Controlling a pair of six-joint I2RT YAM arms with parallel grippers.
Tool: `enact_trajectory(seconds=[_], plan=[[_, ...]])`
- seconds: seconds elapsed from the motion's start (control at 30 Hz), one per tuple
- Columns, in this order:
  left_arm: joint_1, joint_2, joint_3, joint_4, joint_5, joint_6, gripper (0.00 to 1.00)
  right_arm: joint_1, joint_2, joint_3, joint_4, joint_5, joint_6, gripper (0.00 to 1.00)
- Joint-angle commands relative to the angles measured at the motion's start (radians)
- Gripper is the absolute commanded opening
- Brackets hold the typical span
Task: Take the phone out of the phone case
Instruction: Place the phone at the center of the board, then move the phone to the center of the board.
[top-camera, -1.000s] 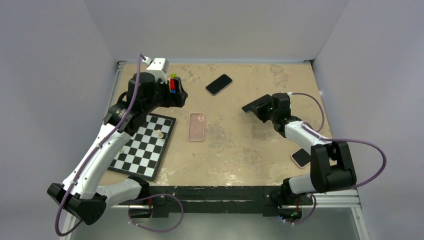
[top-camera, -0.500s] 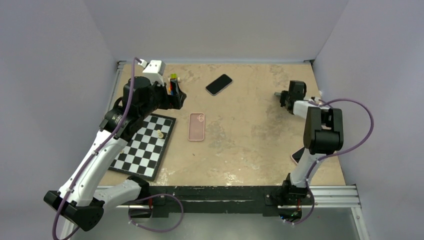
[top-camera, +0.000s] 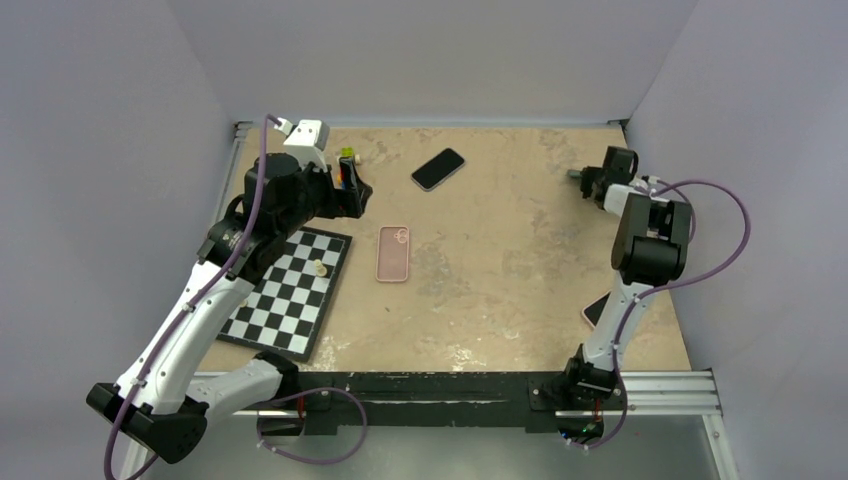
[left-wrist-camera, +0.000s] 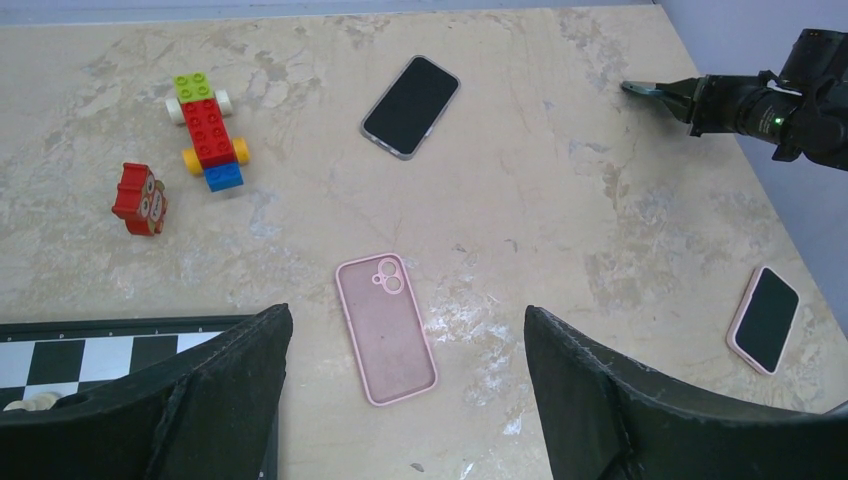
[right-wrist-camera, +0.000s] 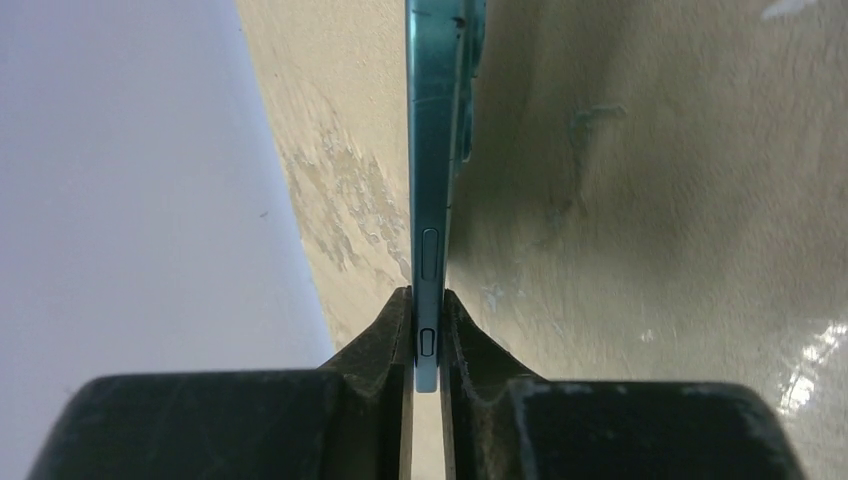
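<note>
Pink case amid chessboard, bricks, black phone; teal phone in right gripper

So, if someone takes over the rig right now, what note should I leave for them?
Left tool: open, holds nothing, hovers over the left of the table, beside the chessboard.
Right tool: shut on the teal phone, held edge-on above the table's far right.
Pink case: lies flat mid-table and looks empty.
Done: the phone appears to be out of the case.
Left: probably set the phone down and let go.
</note>
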Motion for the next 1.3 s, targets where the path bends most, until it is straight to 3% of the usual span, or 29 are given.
enact_trajectory(seconds=[0.0, 0.13, 0.33, 0.4, 0.5, 0.7, 0.83, 1.03, 1.13, 1.27], plan=[[0.000, -0.019, 0.004, 0.035, 0.005, 0.000, 0.89, -0.033, 0.004, 0.015, 0.037, -0.077, -0.091, 0.13], [0.001, -0.020, 0.004, 0.036, 0.002, 0.000, 0.88, -0.054, 0.001, -0.005, 0.060, -0.113, -0.127, 0.24], [0.000, -0.021, 0.004, 0.034, 0.005, 0.000, 0.88, -0.071, -0.013, 0.005, 0.033, -0.122, -0.203, 0.58], [0.001, -0.022, 0.003, 0.037, 0.003, 0.000, 0.88, -0.071, -0.035, 0.022, -0.023, -0.103, -0.247, 0.70], [0.001, -0.020, 0.000, 0.037, 0.006, 0.000, 0.88, -0.071, -0.076, 0.044, -0.151, -0.063, -0.316, 0.80], [0.002, 0.003, 0.000, 0.039, 0.020, 0.000, 0.90, -0.061, -0.257, -0.127, -0.165, -0.022, -0.470, 0.85], [0.002, 0.031, 0.001, 0.037, 0.049, 0.009, 0.91, 0.038, -0.367, -0.224, -0.148, 0.011, -0.656, 0.86], [0.002, 0.095, -0.024, 0.076, 0.133, 0.025, 0.92, 0.224, -0.505, -0.395, 0.019, -0.244, -0.909, 0.84], [0.002, 0.168, -0.021, 0.076, 0.159, 0.029, 0.95, 0.331, -0.589, -0.499, 0.109, -0.309, -0.931, 0.75], [0.002, 0.313, -0.004, 0.082, 0.209, 0.009, 1.00, 0.400, -0.654, -0.596, 0.194, -0.351, -0.923, 0.74]])
